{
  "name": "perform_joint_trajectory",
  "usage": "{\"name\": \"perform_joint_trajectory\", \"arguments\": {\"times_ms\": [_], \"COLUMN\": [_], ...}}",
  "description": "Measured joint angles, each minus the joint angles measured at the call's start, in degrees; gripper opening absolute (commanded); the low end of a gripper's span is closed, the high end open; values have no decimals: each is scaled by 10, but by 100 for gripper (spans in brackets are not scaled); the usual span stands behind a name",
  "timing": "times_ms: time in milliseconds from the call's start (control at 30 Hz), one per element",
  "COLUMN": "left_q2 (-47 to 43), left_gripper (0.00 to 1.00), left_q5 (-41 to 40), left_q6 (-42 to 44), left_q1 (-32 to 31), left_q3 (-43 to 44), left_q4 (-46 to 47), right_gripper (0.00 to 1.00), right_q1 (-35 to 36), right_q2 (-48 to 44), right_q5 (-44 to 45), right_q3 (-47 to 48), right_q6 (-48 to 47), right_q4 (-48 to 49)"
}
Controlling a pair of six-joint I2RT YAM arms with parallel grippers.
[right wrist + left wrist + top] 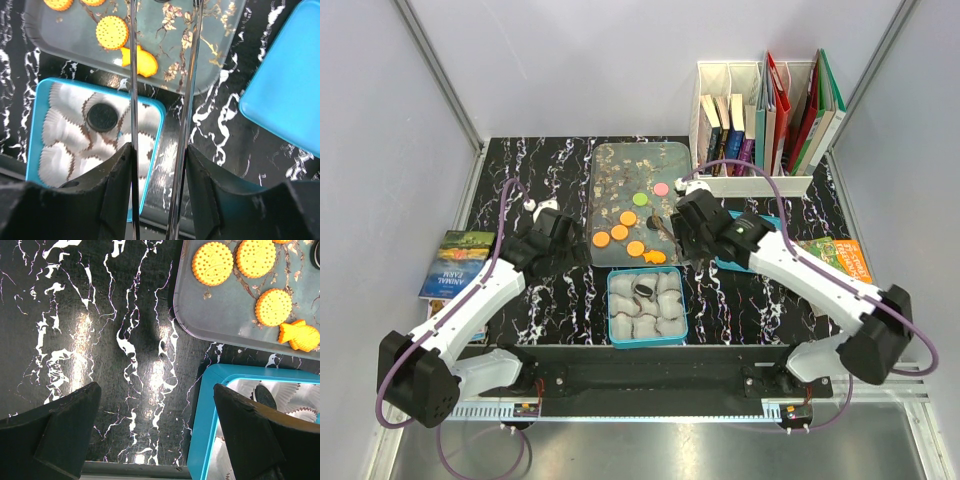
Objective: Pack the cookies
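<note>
Several orange cookies (619, 232) lie on the patterned tray (620, 165), with an orange fish-shaped one (655, 257), a green one (641, 199) and a pink one (661, 188). A black cookie (645, 288) sits in a paper cup in the blue box (613, 310); it also shows in the right wrist view (102, 117). My right gripper (682, 235) is part open around metal tongs (192, 75), whose arms reach over the tray's near right corner. My left gripper (157, 435) is open and empty, low over the table left of the box (202, 440). Three orange cookies (212, 263) show in its view.
A blue lid (285, 100) lies right of the tray, partly under my right arm. A white file holder with books (765, 120) stands at the back right. A book (460, 262) lies at the left edge, another (840, 258) at the right.
</note>
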Motion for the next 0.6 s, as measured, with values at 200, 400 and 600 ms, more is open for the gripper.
{"name": "perform_joint_trajectory", "arguments": {"times_ms": [200,400,600], "left_q2": [0,0,0], "left_gripper": [99,99,99], "left_q5": [0,0,0], "left_q6": [0,0,0], "left_q1": [0,0,0], "left_q3": [0,0,0], "left_q4": [0,0,0], "right_gripper": [49,49,50], "right_q1": [-26,-44,-57], "right_q2": [72,108,133], "right_q5": [-38,-66,-81], "right_q3": [3,15,31], "right_q6": [-25,-37,-41], "right_q4": [33,55,74]}}
